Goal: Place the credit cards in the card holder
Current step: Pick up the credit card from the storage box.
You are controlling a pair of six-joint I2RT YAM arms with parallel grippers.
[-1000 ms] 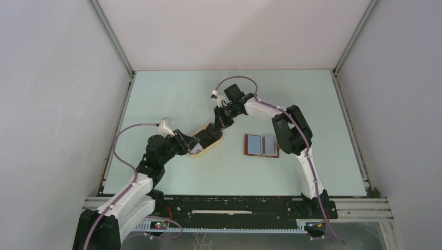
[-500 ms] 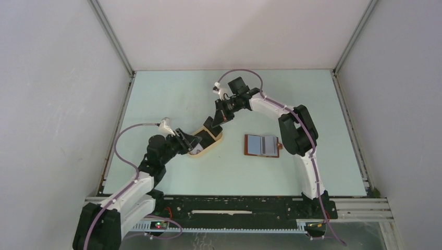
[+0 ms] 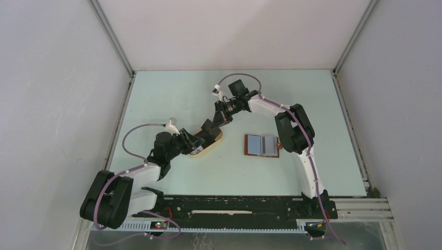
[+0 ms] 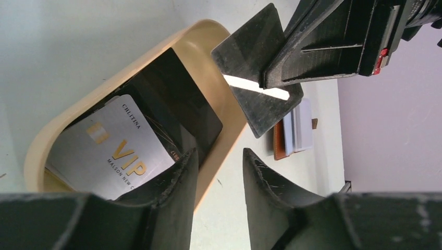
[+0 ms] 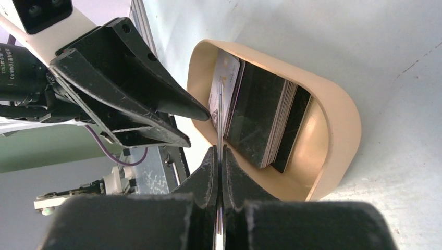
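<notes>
Pinches a black credit card (image 4: 245, 49) edge-on in the closed right gripper (image 5: 219, 151), just above the beige tray (image 5: 333, 99). Hangs the left gripper (image 4: 219, 156) partly open and empty at the tray's other end, over a silver VIP card (image 4: 112, 151). Places the card holder (image 4: 278, 150) open on the table, well apart, beyond the held card toward the right arm's side. Favors the right arm as nearer.
</notes>
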